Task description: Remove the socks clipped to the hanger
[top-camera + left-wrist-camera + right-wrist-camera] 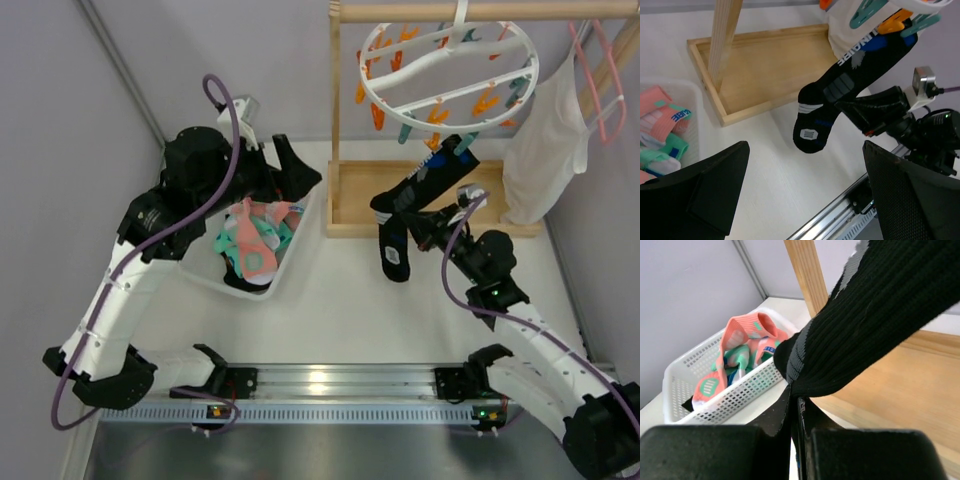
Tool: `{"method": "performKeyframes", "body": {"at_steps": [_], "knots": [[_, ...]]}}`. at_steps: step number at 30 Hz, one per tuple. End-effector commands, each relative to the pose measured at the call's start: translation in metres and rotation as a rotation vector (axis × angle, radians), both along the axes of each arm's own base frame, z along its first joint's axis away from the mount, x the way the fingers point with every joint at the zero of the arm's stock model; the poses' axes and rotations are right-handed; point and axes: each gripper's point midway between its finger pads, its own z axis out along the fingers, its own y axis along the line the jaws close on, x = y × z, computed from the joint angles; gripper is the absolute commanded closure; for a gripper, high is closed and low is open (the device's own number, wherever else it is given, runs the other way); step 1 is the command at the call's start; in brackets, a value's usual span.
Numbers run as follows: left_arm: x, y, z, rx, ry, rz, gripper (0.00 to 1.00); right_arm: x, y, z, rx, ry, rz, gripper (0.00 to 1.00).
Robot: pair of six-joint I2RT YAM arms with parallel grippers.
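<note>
The hanger (450, 70), a white ring with orange and teal clips, hangs from a wooden rail at the top right. A black sock (425, 185) with blue marks slants down from one of its clips, its foot end drooping over the table. My right gripper (415, 222) is shut on this sock partway down. In the right wrist view the ribbed black sock (875, 325) is pinched between the closed fingers of that gripper (796, 410). My left gripper (300, 170) hovers open above the basket's far end, holding nothing. Its view (805, 200) shows the same sock (840, 95) ahead.
A white basket (292, 252) on the left holds pink, teal and black socks (255, 235). The wooden stand's tray base (350, 195) and post (335, 100) are behind the sock. A white garment (545, 150) on a pink wire hanger (595, 80) hangs at the right.
</note>
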Motion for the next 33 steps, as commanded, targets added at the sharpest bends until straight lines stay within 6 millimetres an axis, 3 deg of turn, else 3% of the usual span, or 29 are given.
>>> {"method": "performKeyframes", "body": {"at_steps": [1, 3, 4, 5, 6, 7, 8, 10, 11, 12, 13, 19, 23, 25, 26, 33], "knots": [[0.020, -0.011, 0.034, -0.064, -0.056, 0.055, 0.01, 0.006, -0.010, 0.007, -0.005, -0.008, -0.180, 1.00], [0.023, -0.020, 0.055, -0.085, -0.092, 0.055, 0.01, 0.005, -0.005, 0.009, -0.025, 0.002, -0.240, 1.00], [0.034, -0.017, 0.054, -0.058, -0.101, 0.127, 0.01, 0.006, -0.001, 0.006, -0.057, 0.003, -0.258, 1.00], [0.047, -0.028, 0.046, -0.016, -0.097, 0.135, 0.01, 0.006, 0.002, 0.011, -0.064, -0.003, -0.274, 1.00], [0.042, -0.037, 0.063, -0.030, -0.127, 0.120, 0.01, 0.003, 0.008, 0.010, -0.085, 0.003, -0.298, 1.00], [0.046, -0.043, 0.063, -0.019, -0.127, 0.126, 0.01, 0.005, 0.014, 0.005, -0.109, 0.015, -0.304, 1.00], [0.056, -0.051, 0.053, 0.015, -0.110, 0.129, 0.01, 0.004, 0.020, 0.015, -0.111, 0.003, -0.304, 1.00], [0.060, -0.054, 0.068, 0.004, -0.145, 0.141, 0.01, 0.003, 0.038, 0.007, -0.178, 0.018, -0.313, 1.00], [0.064, -0.053, 0.070, 0.018, -0.162, 0.158, 0.01, 0.003, 0.045, 0.016, -0.180, 0.008, -0.314, 1.00], [0.072, -0.058, 0.066, 0.036, -0.162, 0.162, 0.01, -0.002, 0.057, 0.016, -0.200, 0.007, -0.304, 1.00], [0.073, -0.058, 0.073, 0.030, -0.182, 0.169, 0.02, 0.001, 0.066, 0.008, -0.243, 0.014, -0.300, 1.00], [0.097, -0.061, 0.068, 0.138, -0.249, 0.205, 0.01, 0.000, 0.108, 0.020, -0.310, -0.020, -0.294, 1.00], [0.100, -0.065, 0.082, 0.185, -0.339, 0.158, 0.01, 0.004, 0.135, 0.020, -0.349, -0.023, -0.281, 1.00], [0.099, -0.074, 0.083, 0.203, -0.366, 0.100, 0.02, 0.007, 0.145, 0.013, -0.388, -0.021, -0.276, 1.00], [0.102, -0.077, 0.081, 0.224, -0.386, 0.085, 0.02, 0.009, 0.151, 0.023, -0.382, -0.030, -0.274, 1.00], [0.112, -0.105, 0.060, 0.250, -0.391, -0.010, 0.03, 0.014, 0.173, 0.023, -0.439, -0.054, -0.248, 1.00]]}}
